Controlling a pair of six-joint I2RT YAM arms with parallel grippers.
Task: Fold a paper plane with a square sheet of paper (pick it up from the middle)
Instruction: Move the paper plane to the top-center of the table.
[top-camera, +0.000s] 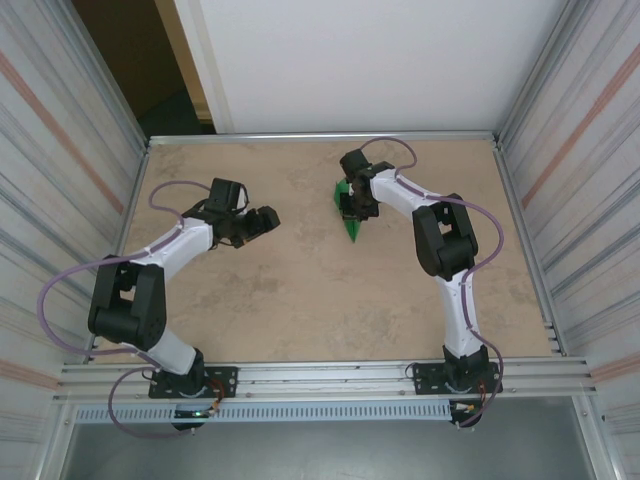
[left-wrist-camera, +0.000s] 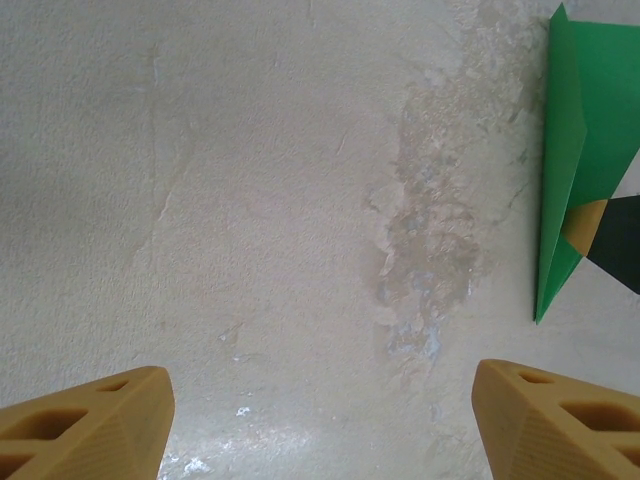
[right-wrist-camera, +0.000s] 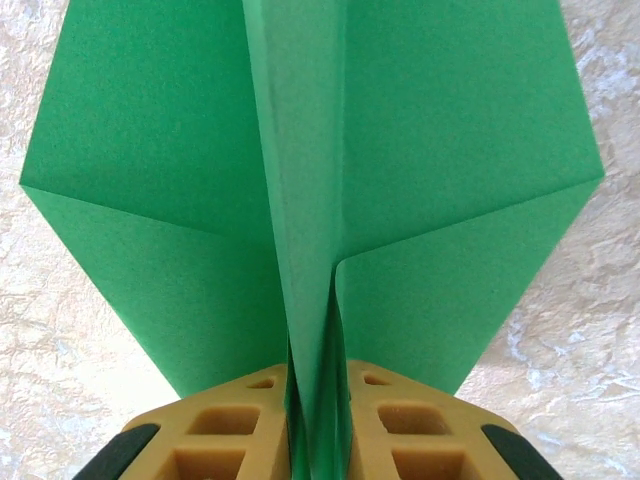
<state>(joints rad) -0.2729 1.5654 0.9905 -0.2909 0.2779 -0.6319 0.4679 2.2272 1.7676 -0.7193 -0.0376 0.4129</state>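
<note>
Pinching the paper plane (right-wrist-camera: 440, 150), right gripper (right-wrist-camera: 318, 385) narrow; left gripper (left-wrist-camera: 322, 385) wide.

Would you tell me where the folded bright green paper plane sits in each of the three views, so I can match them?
Top external: folded bright green paper plane right of centre, under the right arm's tip.
Left wrist: at the right edge, point downward.
Right wrist: across most of the picture, centre ridge between the tan fingers.
Shared landmark: the right gripper pinching it.
</note>
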